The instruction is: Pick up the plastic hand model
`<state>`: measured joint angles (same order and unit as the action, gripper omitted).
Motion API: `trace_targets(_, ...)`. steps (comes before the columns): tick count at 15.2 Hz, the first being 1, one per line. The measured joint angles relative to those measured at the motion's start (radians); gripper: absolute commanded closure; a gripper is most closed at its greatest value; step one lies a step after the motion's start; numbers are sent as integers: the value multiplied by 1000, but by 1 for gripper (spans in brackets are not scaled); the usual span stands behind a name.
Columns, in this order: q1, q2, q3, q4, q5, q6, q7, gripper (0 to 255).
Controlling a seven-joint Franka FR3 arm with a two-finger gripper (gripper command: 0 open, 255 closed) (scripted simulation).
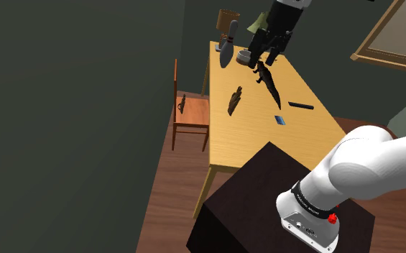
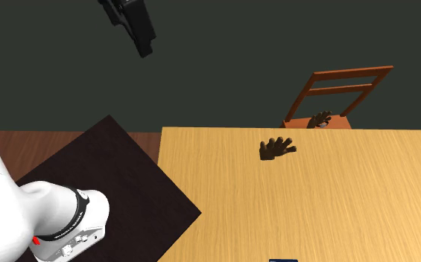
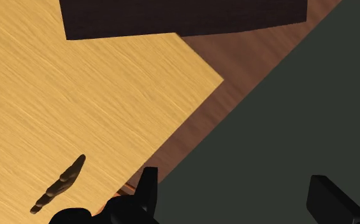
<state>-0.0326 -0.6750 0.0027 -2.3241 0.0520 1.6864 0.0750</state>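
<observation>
The dark stand (image 1: 251, 198) stood at the near end of the wooden bench (image 1: 251, 140). Beyond it, the brown hand model (image 1: 235, 100) lay on the bench near the edge at the shoulder view's left. The end effector (image 1: 264, 59) hung high up near the stand's end of the bench, its fingers (image 3: 148, 188) wide apart and empty. The model lay off to one side of them, not between them.

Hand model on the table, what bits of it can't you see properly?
Wrist view: the hand model lies edge-on, so its fingers cannot be counted.
Shoulder view: it is too small and dark to tell palm from back.
Second exterior view: its underside is hidden against the table.
</observation>
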Motion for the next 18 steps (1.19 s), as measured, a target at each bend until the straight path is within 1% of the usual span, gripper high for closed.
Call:
trace_targets(5, -28, 114, -42, -19, -36, 118, -46, 0)
trace_targets(8, -46, 201, -72, -7, -56, 184, -77, 0)
trace_targets(10, -56, 270, -90, 21, -66, 221, -96, 0)
trace_targets(15, -85, 419, -138, 47, -85, 332, -149, 0)
trace_targets(18, -101, 507, -162, 83, -89, 377, -178, 0)
